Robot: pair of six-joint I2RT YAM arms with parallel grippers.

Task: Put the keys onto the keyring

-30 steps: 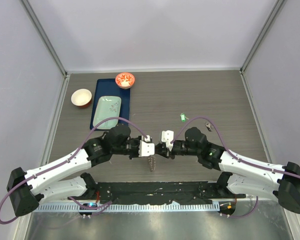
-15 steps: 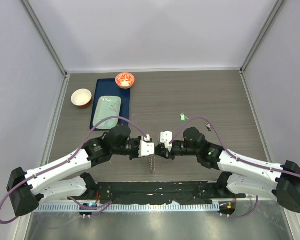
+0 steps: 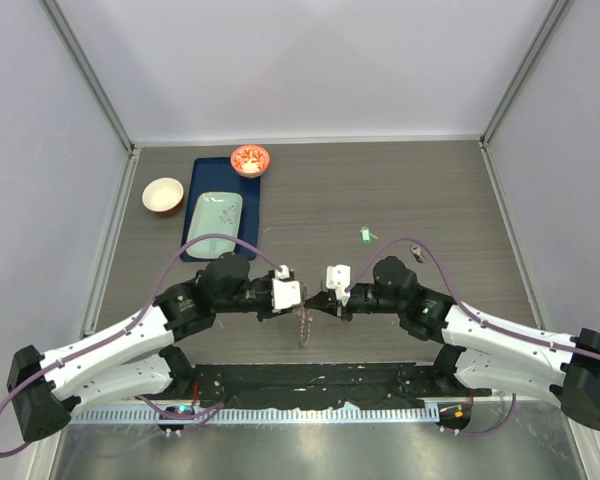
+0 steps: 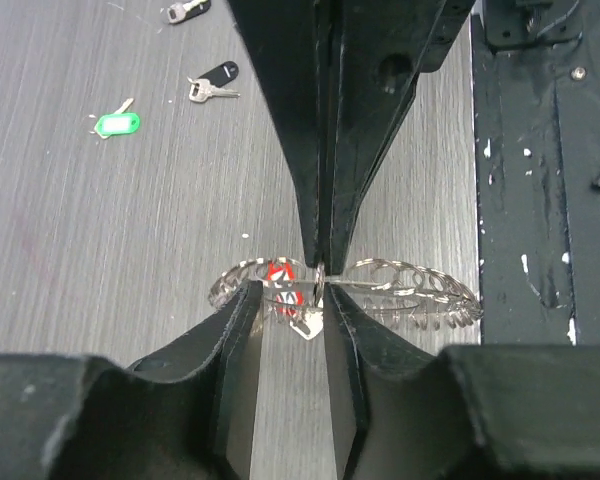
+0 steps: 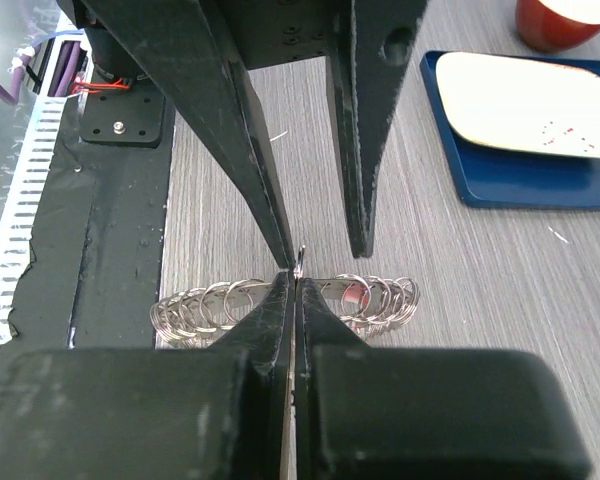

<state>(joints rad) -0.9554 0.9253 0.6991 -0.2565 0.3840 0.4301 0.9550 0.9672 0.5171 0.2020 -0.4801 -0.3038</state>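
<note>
The keyring (image 3: 303,328), a silvery ring rimmed with small loops, hangs between my two grippers well above the table. It also shows in the left wrist view (image 4: 410,285) and the right wrist view (image 5: 200,305). My right gripper (image 3: 321,298) (image 5: 296,285) is shut on its top rim. My left gripper (image 3: 297,300) (image 4: 292,300) faces it with a gap between its fingers (image 5: 250,150). The red key (image 4: 280,270) lies on the table beneath the ring. The green key (image 3: 362,234) (image 4: 115,123) and two dark keys (image 3: 417,251) (image 4: 212,80) lie on the table to the right.
A blue tray (image 3: 195,200) with a pale green plate (image 3: 215,222) lies at the back left, also in the right wrist view (image 5: 520,180). A cream-and-red bowl (image 3: 163,195) and a red patterned bowl (image 3: 249,158) stand by it. A black base strip (image 3: 310,380) runs along the near edge.
The left arm has kept its gripper nearly in place. The right gripper has shifted slightly sideways. The keyring stays held between them.
</note>
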